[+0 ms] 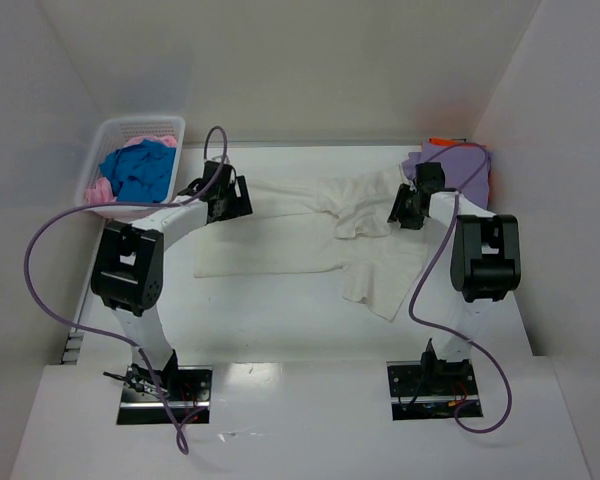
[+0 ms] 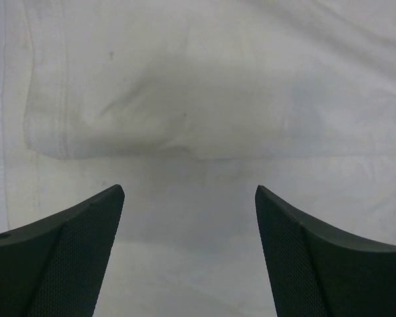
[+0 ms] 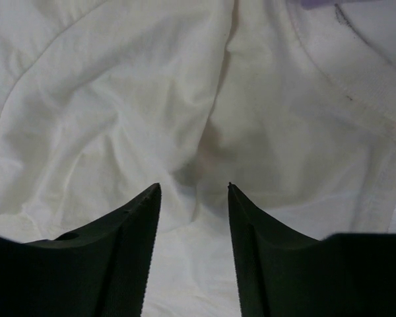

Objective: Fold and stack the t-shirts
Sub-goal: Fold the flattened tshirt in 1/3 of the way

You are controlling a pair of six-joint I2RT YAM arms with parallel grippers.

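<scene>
A large cream-white t-shirt lies spread across the middle of the table, flat on the left and bunched on the right. My left gripper hovers over its far left part, jaws wide open and empty, with a hemmed edge of the shirt ahead. My right gripper sits on the crumpled right part. Its jaws stand partly open, either side of a soft fold of the shirt. Folded lavender and orange t-shirts lie at the far right.
A white lattice basket at the far left corner holds a blue shirt and a pink one. White walls close in the table at the left, back and right. Purple cables loop from both arms.
</scene>
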